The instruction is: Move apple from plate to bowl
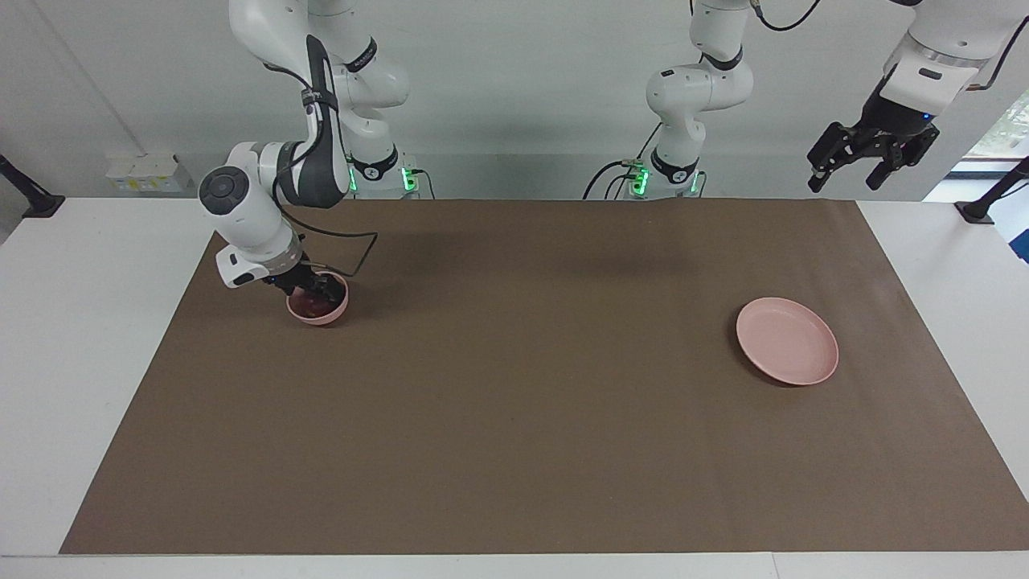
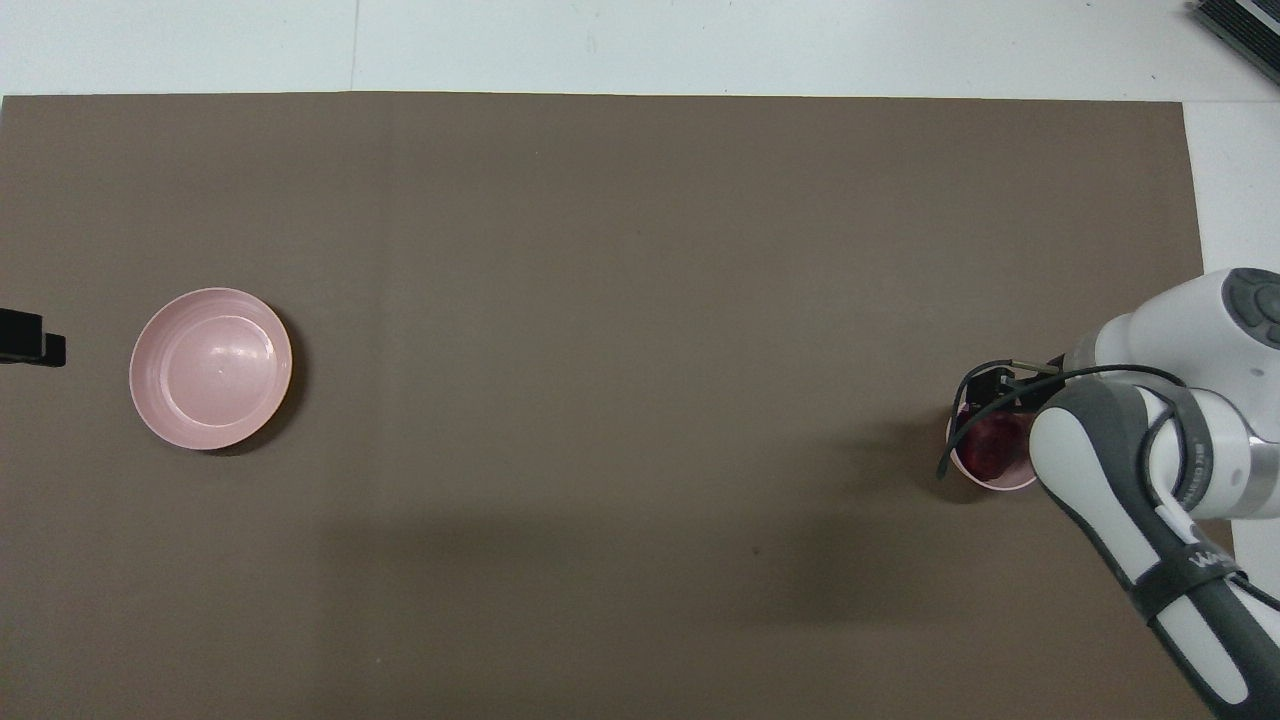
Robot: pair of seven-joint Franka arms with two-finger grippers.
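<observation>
The dark red apple (image 1: 309, 304) lies inside the small pink bowl (image 1: 320, 311) at the right arm's end of the table. It also shows in the overhead view (image 2: 992, 447), in the bowl (image 2: 1000, 484). My right gripper (image 1: 312, 288) reaches down into the bowl at the apple and partly hides it. It shows in the overhead view (image 2: 990, 395) too. The flat pink plate (image 1: 787, 340) lies bare toward the left arm's end (image 2: 211, 368). My left gripper (image 1: 842, 183) is open and empty, and waits raised high off the mat's edge at its own end.
A brown mat (image 1: 514, 418) covers most of the white table. A black cable (image 1: 354, 241) loops from the right arm's wrist just above the bowl. The left gripper's tip (image 2: 25, 338) shows at the overhead view's edge beside the plate.
</observation>
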